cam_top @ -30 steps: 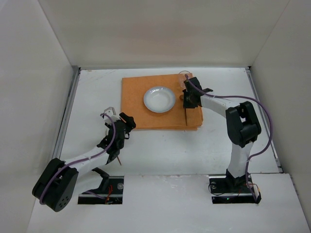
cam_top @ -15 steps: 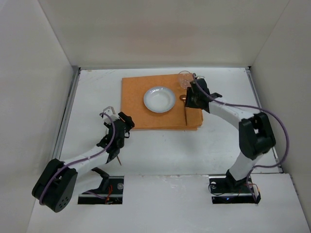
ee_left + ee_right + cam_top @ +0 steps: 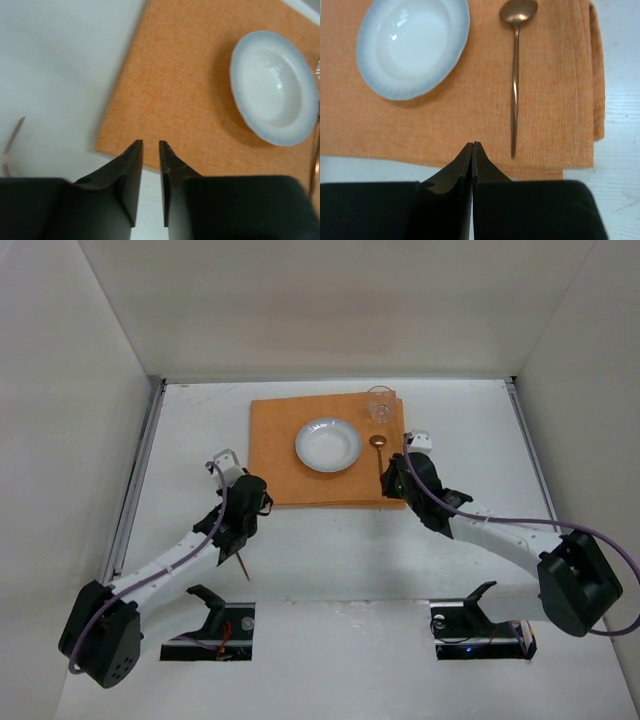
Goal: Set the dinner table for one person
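An orange mat (image 3: pixel 300 475) lies at the back middle of the white dinner table (image 3: pixel 330 550). On it stand a white bowl (image 3: pixel 328 445), a clear glass (image 3: pixel 379 405) and a copper spoon (image 3: pixel 515 85) to the right of the bowl. My right gripper (image 3: pixel 473 144) hovers over the mat's near edge, left of the spoon's handle tip, shut and empty. My left gripper (image 3: pixel 150 143) sits by the mat's near left corner, its jaws a narrow gap apart with nothing between them. A thin copper utensil (image 3: pixel 243 568) lies on the table under the left arm.
Metal rails (image 3: pixel 135 490) run along the table's left and right edges, and white walls enclose the table on three sides. The right arm's elbow (image 3: pixel 575 580) reaches out near the right rail.
The right gripper drew back from the spoon's bowl end to the mat's near edge and shut. The left gripper's jaws narrowed and it shifted slightly toward the mat's corner.
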Motion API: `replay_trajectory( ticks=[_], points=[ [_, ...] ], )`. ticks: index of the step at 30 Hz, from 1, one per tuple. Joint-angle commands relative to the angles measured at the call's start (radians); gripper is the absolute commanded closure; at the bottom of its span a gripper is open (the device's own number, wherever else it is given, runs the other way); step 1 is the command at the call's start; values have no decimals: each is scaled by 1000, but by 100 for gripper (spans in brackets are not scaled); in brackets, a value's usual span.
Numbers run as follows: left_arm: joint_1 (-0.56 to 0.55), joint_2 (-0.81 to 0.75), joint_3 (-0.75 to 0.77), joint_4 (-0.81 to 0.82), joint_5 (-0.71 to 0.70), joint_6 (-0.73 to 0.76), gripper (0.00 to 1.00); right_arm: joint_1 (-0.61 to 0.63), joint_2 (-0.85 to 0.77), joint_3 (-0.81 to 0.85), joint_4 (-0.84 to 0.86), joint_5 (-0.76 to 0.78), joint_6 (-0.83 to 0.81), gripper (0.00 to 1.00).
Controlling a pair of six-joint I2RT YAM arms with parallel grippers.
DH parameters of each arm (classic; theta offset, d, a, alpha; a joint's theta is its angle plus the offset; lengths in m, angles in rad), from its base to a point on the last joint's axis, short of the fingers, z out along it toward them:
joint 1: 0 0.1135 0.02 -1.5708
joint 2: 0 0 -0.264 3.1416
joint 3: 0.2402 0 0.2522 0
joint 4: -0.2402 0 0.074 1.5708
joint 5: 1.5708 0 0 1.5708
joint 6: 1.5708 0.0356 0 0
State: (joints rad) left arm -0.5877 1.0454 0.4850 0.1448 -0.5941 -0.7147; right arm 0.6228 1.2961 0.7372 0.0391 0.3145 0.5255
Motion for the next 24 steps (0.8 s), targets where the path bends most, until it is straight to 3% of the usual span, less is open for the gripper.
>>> replay_trajectory(
  ticks=[1, 4, 12, 24],
  points=[
    [41, -99, 53, -322, -33, -58, 79, 39, -30, -47, 177, 41, 36, 89],
    [103, -163, 69, -559, -7, -161, 68, 62, -29, -77, 229, 31, 56, 78],
    [87, -113, 78, -873, 39, -310, 66, 100, -37, -117, 269, 17, 67, 73],
    [55, 8, 38, -803, 86, -327, 68, 100, -23, -122, 274, -9, 73, 72]
  ],
)
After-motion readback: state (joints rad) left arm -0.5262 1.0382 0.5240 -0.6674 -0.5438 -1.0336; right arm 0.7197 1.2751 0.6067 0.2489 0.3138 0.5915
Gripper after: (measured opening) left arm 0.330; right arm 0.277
